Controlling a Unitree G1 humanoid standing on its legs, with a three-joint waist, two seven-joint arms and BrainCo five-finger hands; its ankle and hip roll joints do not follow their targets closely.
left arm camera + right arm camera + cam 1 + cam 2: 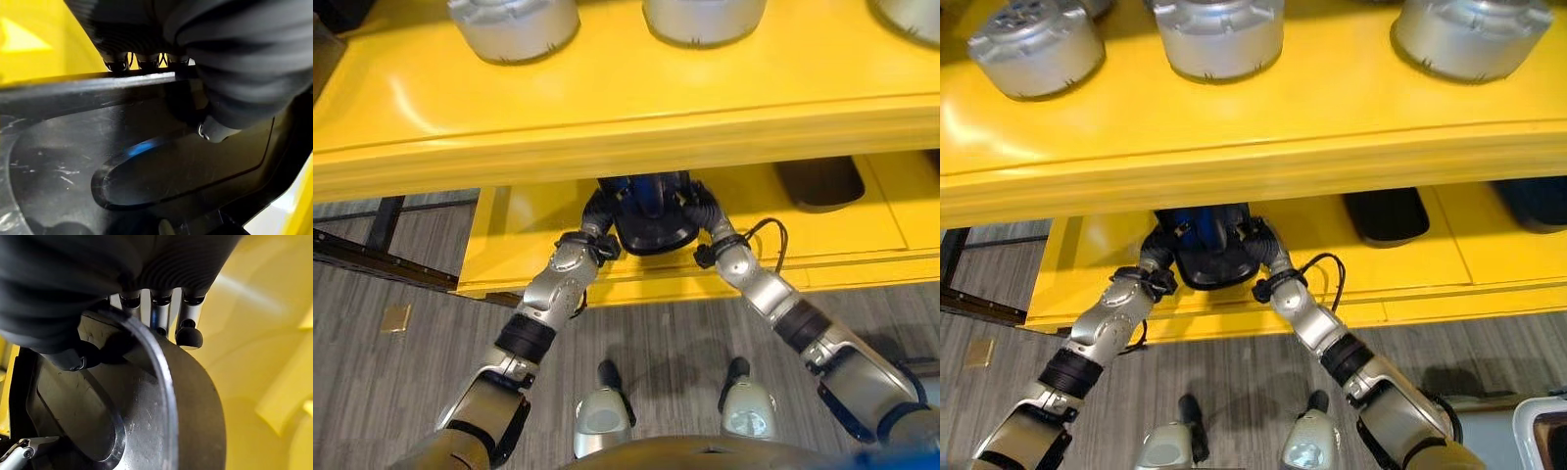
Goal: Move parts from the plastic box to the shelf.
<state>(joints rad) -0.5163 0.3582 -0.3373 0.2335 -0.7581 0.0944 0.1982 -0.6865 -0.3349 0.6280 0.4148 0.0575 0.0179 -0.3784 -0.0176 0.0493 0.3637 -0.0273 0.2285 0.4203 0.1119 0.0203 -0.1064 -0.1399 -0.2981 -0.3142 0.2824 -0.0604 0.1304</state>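
Dark part (653,235) between both hands on the lower yellow shelf (862,257).

I see my left hand (597,211) and right hand (703,206) clamping its rim, fingers (189,322) curled over the edge; silver parts (1219,37) sit on the upper shelf (1332,117).

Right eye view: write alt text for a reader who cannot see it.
Both robot hands, left hand and right hand, reach under the upper yellow shelf and grip a dark round part from either side, over the lower yellow shelf. Three silver cylindrical parts stand in a row on the upper shelf; another dark part lies on the lower shelf, towards the right.
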